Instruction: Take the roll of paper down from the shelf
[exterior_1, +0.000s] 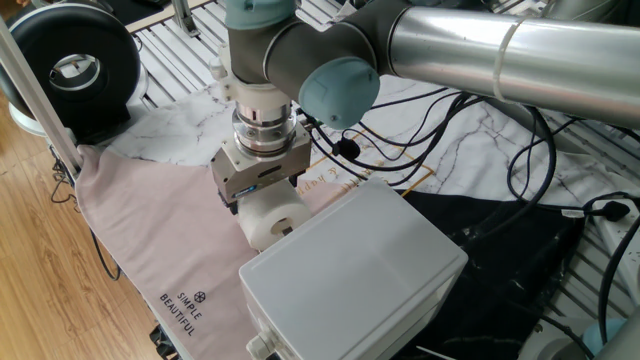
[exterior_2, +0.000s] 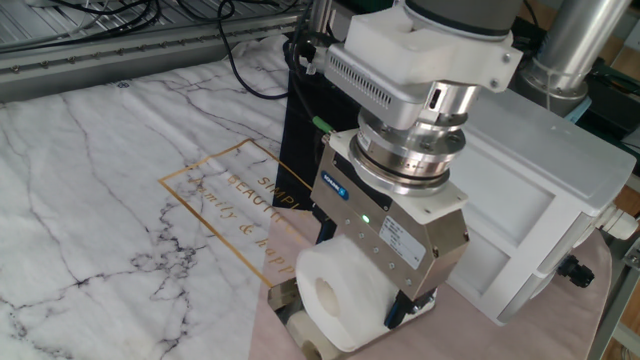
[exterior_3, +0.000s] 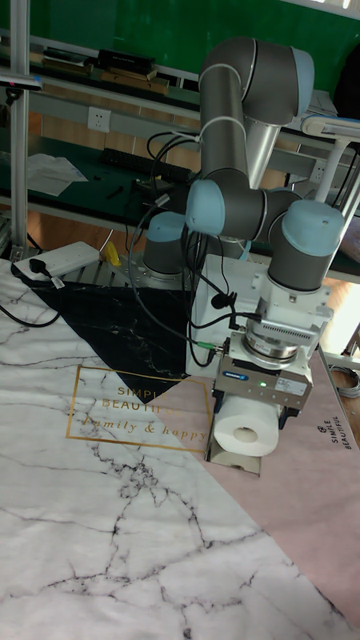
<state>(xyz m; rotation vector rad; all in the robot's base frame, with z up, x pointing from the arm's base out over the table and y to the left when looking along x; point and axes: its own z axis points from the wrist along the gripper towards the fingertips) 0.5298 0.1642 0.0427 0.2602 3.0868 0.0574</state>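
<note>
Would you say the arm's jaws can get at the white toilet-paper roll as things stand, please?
Probably yes: the gripper sits directly over the white toilet-paper roll, its jaws down either side. Nothing lies between them; the large pale grey plastic box stands just beside it.

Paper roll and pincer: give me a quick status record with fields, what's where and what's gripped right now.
paper roll: white roll, lying sideways, hollow core facing the camera in the tall view
pincer: shut on the paper roll from above
shelf: shiny metal plate directly under the roll; contact unclear
grey box: right beside the roll
surface: pink cloth over a marble-print mat
</note>
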